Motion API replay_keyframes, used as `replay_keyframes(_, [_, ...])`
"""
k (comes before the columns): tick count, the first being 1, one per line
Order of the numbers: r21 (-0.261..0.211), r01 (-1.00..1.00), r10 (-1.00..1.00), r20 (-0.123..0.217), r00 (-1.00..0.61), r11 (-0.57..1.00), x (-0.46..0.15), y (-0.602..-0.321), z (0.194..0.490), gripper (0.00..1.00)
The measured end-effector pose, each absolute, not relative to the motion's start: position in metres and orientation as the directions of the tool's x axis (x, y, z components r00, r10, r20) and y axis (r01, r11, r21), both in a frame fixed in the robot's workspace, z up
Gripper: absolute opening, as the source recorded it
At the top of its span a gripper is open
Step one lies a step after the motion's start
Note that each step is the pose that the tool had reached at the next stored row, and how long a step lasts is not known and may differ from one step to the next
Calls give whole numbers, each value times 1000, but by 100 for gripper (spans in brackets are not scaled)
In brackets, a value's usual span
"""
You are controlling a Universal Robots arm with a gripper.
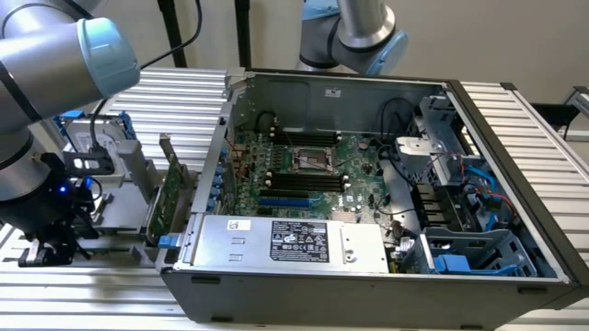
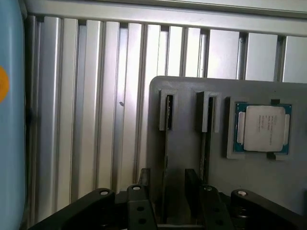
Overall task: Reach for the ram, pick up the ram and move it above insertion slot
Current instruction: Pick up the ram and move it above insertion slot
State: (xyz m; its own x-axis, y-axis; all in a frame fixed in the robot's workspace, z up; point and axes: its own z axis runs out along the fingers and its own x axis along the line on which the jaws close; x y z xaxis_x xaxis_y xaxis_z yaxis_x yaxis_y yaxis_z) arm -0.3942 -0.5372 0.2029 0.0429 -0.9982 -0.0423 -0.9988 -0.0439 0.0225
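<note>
Straddling thin, edge-on circuit-board ram (image 2: 168, 112) with black metal gripper (image 2: 168, 184) partly spread, empty; likely light, stiff, fragile: pinch flat faces.

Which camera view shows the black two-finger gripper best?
The wrist view. There the black two-finger gripper is close, its fingers apart on either side of a slot in the grey plastic holder. The exterior view shows the gripper as a dark shape low at the exterior view's left, outside the open grey metal computer case.
</note>
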Motion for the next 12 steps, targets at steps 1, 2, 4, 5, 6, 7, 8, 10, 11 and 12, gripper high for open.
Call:
replay_keyframes(1, [23,-999,-998,-42,40,-41,-394,-537,202,42])
replay_keyframes(2, [24,-999,-998,-42,36,-38,-394,-538,202,42])
replay_keyframes(4, [25,-999,-999,-42,30,-32,-394,-538,201,42])
replay_keyframes(5, [25,-999,-999,-42,28,-29,-394,-538,200,42])
replay_keyframes(6, [25,-999,-999,-42,27,-29,-393,-538,200,42])
replay_keyframes(7, [25,-999,-999,-42,27,-28,-393,-538,199,42])
replay_keyframes(8, [25,-999,-999,-42,27,-28,-393,-538,199,42])
replay_keyframes(10, [25,-999,-999,-42,27,-28,-393,-539,198,40])
replay_keyframes(11, [25,-999,-999,-42,27,-28,-393,-539,197,40])
replay_keyframes(12, [25,-999,-999,-42,27,-28,-393,-539,197,34])
